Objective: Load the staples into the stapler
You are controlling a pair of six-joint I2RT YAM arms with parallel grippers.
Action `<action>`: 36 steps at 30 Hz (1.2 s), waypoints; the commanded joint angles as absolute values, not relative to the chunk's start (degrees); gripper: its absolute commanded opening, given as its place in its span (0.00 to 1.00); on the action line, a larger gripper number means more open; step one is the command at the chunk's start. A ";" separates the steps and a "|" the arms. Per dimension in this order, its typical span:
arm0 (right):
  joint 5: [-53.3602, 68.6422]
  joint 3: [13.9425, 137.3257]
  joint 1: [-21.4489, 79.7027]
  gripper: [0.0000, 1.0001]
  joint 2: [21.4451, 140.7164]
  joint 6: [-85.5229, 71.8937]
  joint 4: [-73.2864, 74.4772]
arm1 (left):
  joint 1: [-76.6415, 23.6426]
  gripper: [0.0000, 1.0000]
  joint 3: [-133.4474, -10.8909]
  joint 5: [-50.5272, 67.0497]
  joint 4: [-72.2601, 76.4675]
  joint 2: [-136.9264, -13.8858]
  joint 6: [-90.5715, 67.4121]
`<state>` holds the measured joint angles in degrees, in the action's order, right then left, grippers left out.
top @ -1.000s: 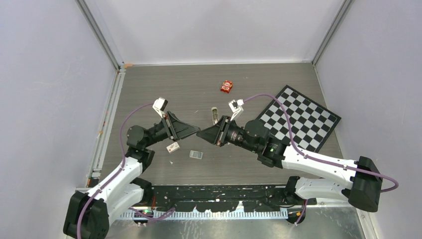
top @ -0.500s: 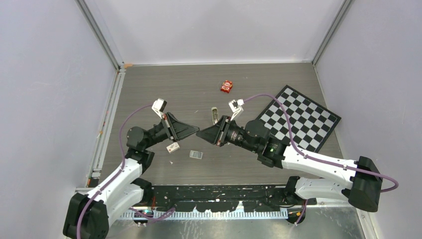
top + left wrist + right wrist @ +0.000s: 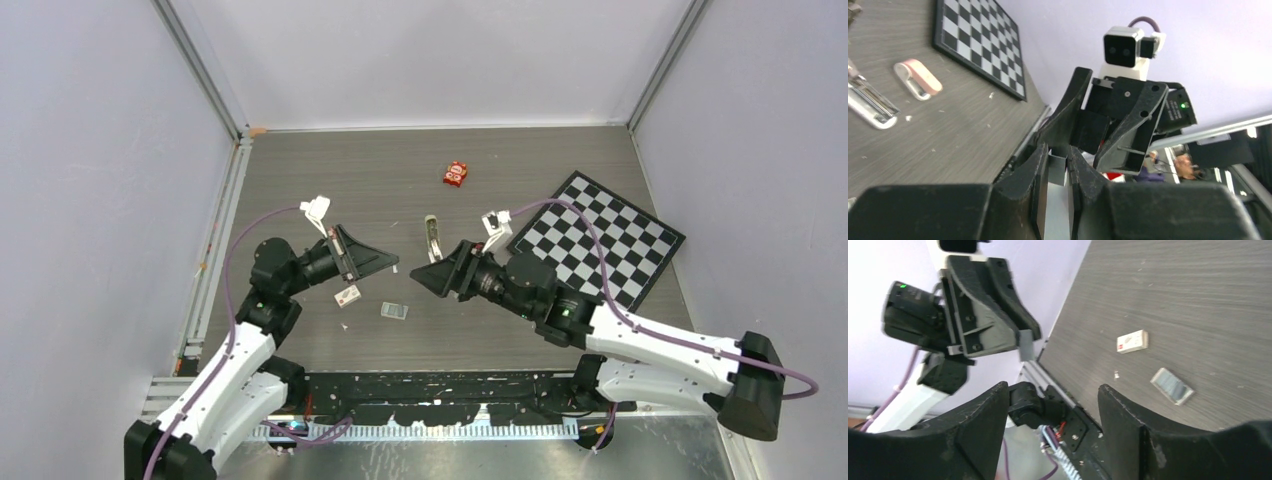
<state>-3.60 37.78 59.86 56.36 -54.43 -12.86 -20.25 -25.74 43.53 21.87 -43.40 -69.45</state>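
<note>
A short grey strip of staples (image 3: 1057,169) is pinched between the fingers of my left gripper (image 3: 1057,152), which is shut on it above the table. Seen from the right wrist, the same strip (image 3: 1025,346) pokes out of the left gripper (image 3: 1023,332). My right gripper (image 3: 1053,412) is open and empty, a short way right of the left gripper (image 3: 390,265). The olive-grey stapler (image 3: 432,235) lies behind both grippers, its pale metal channel (image 3: 870,104) exposed. A flat block of staples (image 3: 394,311) lies on the table in front of them.
A small white-and-red box (image 3: 348,295) lies under the left gripper. A pink-and-white piece (image 3: 918,79) sits beside the stapler. The red packet (image 3: 456,173) is at the back and the checkerboard (image 3: 600,238) at the right. Grey walls enclose the table.
The gripper tips were together; now the right gripper has opened and drawn back to the right. The left gripper has closed tighter on the strip and shifted slightly left.
</note>
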 commanded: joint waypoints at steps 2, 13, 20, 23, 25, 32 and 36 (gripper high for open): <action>-17.13 39.53 58.93 0.77 51.17 -46.45 2.86 | -20.48 0.17 -34.62 37.09 -4.00 -39.90 -49.13; -27.79 44.41 52.99 0.50 64.15 -38.66 14.72 | -20.48 0.16 -42.40 26.46 -23.90 -42.37 -34.17; -24.61 49.25 50.81 0.23 79.37 -35.70 10.51 | -20.48 0.15 -44.14 23.95 -25.51 -45.05 -31.84; -25.01 50.03 49.97 0.20 83.44 -34.35 7.56 | -20.48 0.15 -44.59 23.72 -25.53 -46.73 -31.81; -24.49 51.06 49.55 0.20 85.70 -34.05 7.01 | -20.52 0.15 -44.92 24.17 -25.38 -47.97 -31.53; -23.24 49.56 48.84 0.20 91.03 -34.38 2.69 | -20.48 0.14 -46.29 24.53 -24.82 -50.64 -30.87; -22.44 48.97 48.32 0.20 93.31 -34.37 1.73 | -20.48 0.14 -46.58 24.29 -24.57 -51.41 -30.83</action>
<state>-22.41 49.17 48.84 91.83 -34.65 5.76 -20.25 -44.05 24.51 -25.58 -50.98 -32.23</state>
